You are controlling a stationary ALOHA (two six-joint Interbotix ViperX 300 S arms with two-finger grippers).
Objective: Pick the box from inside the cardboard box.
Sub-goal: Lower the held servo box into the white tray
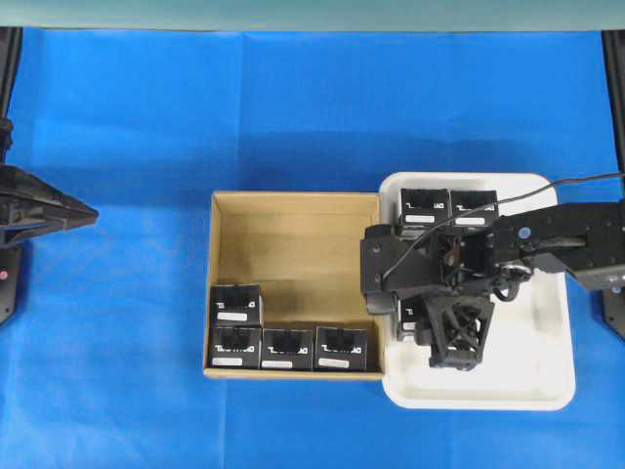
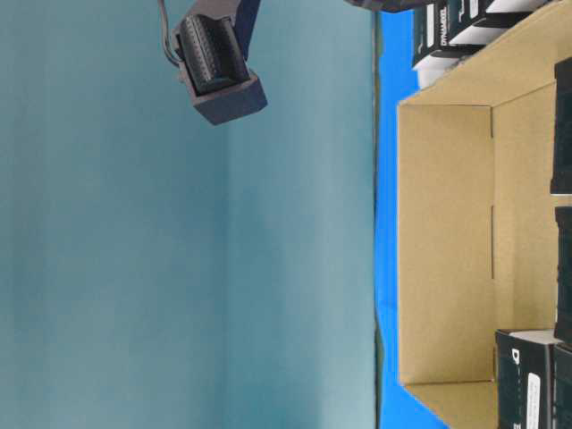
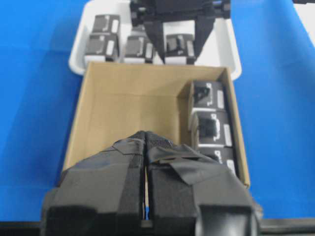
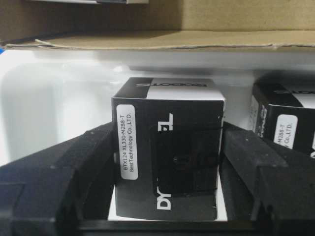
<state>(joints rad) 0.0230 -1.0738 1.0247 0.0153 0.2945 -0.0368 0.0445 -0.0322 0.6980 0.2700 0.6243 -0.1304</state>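
Blue cloth covers the table (image 1: 146, 117), teal wall behind it in the table-level view. Box (image 4: 170, 152) sits in the right end effector (image 4: 170, 162), black fingers (image 4: 74, 172) pressed on both its sides, white label strip facing the wrist cam. It's over the white tray (image 1: 547, 381), just past the cardboard edge, not inside the cardboard box (image 1: 293, 210) now. In the overhead view the right arm hides most of that box, only a corner shows by the tray's left side. Tray also has 2 more black boxes (image 1: 449, 207) at its far end, side by side; left wrist view shows others there too.

Cardboard box is just left of the tray, walls touching or nearly. 4 black boxes remain inside (image 1: 283, 344): 3 in a row along near wall, 1 stacked behind at left corner. Rest of floor is plain tan.

Left end effector (image 3: 146, 162) is pinched together, nothing between pads, parked at far left of table, well apart from the cardboard box.
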